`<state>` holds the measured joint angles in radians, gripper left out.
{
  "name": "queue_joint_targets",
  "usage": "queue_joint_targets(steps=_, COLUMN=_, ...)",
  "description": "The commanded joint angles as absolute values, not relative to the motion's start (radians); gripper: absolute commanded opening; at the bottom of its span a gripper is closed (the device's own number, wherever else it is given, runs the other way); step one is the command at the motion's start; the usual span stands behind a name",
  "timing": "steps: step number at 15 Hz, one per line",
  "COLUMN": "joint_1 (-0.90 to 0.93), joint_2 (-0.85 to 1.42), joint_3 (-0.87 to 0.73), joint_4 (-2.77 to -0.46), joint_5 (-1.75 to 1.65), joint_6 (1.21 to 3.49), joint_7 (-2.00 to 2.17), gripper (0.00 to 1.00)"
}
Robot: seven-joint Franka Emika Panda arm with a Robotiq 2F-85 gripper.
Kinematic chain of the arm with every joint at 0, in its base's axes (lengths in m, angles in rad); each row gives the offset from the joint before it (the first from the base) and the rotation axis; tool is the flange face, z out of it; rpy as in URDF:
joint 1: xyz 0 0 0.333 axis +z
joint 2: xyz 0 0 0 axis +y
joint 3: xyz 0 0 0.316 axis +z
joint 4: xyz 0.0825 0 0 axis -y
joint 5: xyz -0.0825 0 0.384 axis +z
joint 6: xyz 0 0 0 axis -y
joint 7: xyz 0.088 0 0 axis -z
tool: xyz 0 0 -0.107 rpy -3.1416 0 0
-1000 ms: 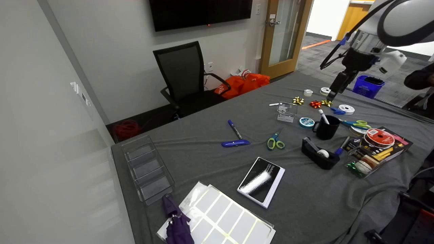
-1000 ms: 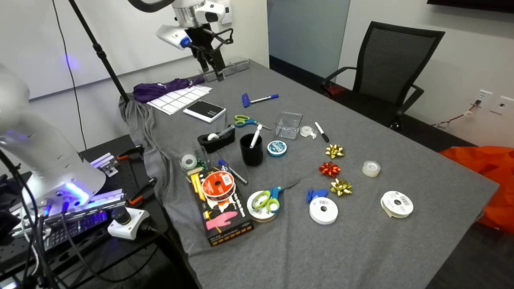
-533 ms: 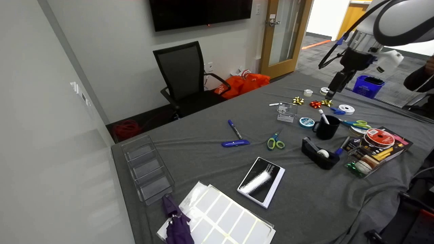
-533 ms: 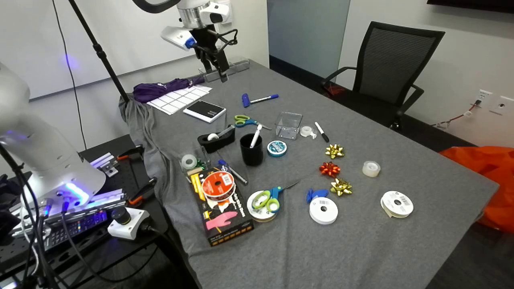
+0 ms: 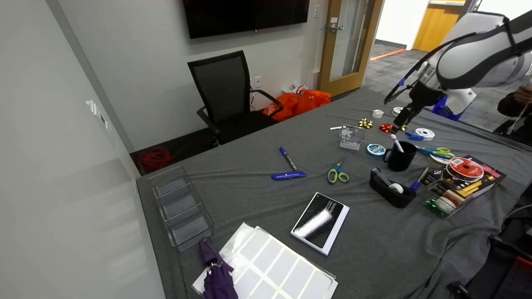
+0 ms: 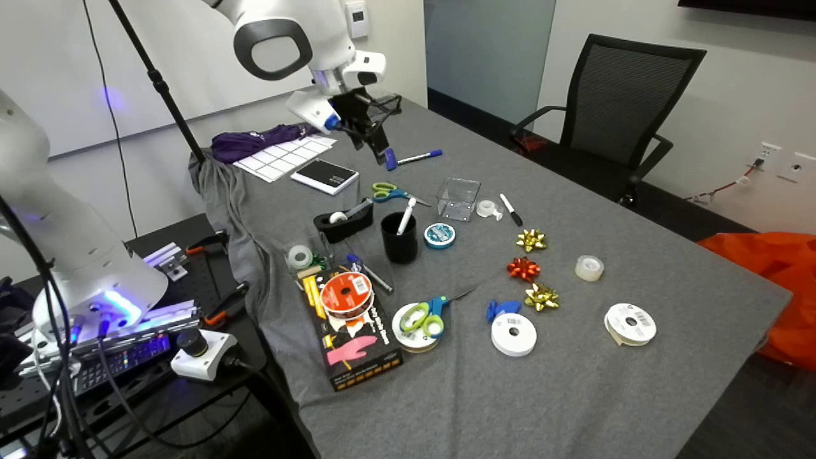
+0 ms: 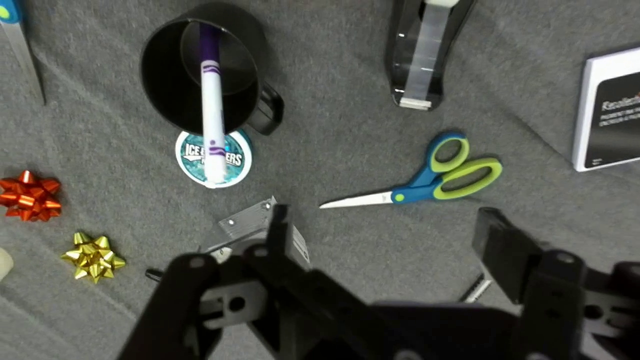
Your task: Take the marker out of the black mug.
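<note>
Lying near left in an exterior view, the printed box [image 6: 354, 343] carries a red ribbon spool [image 6: 335, 295]. Beyond them on the surface [image 6: 574, 389], the black mug [image 6: 400, 247] stands upright, the tape dispenser [image 6: 344, 231] to its left and the round tin [image 6: 440, 236] just to its right. The white marker [image 6: 406, 217] is inside the mug, tilted against the rim, its purple end down and its white part projecting; removal is not yet done. Risks, as judged: a sideways pull, rather than one along the barrel, could tip the mug; an approach made too low could push the marker round the rim or strike the rim itself; a grip on the very end alone could let the barrel twist or slip. Farther off are the far scissors [image 6: 398, 194] and, raised above the surface, the hand [image 7: 382, 217], well apart from the mug. The wrist view shows its fingers [image 7: 502, 250] wide apart, with nothing held between them; no contact with any item is visible.
</note>
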<state>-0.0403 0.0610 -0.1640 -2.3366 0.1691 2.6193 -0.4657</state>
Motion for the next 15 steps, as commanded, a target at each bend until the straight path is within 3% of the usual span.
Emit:
queue_joint_targets(steps=1, joint_1=-0.1, joint_2=0.162, joint_3=-0.135, joint_4=-2.341, joint_5=0.172, joint_6=2.728, joint_7=-0.511, gripper=0.63)
queue_joint_targets(steps=7, joint_1=-0.193, joint_2=0.253, joint_3=-0.089, joint_4=-2.34, joint_5=0.144, joint_6=2.842, joint_7=-0.543, gripper=0.19)
queue_joint_targets(steps=10, joint_1=-0.238, joint_2=0.266, joint_3=-0.071, joint_4=-2.337, joint_5=0.127, joint_6=2.859, joint_7=-0.568, gripper=0.11)
queue_joint_targets(steps=12, joint_1=-0.261, joint_2=0.257, joint_3=-0.064, joint_4=-2.339, joint_5=0.12, joint_6=2.851, joint_7=-0.585, gripper=0.11)
queue_joint_targets(steps=13, joint_1=-0.272, joint_2=0.255, joint_3=-0.06, joint_4=-2.34, joint_5=0.119, joint_6=2.851, joint_7=-0.595, gripper=0.16)
queue_joint_targets(steps=14, joint_1=-0.283, joint_2=0.253, joint_3=-0.057, joint_4=-2.34, joint_5=0.119, joint_6=2.852, joint_7=-0.609, gripper=0.35)
queue_joint_targets(steps=15, joint_1=-0.29, joint_2=0.253, joint_3=-0.054, joint_4=-2.339, joint_5=0.12, joint_6=2.853, joint_7=-0.618, gripper=0.41)
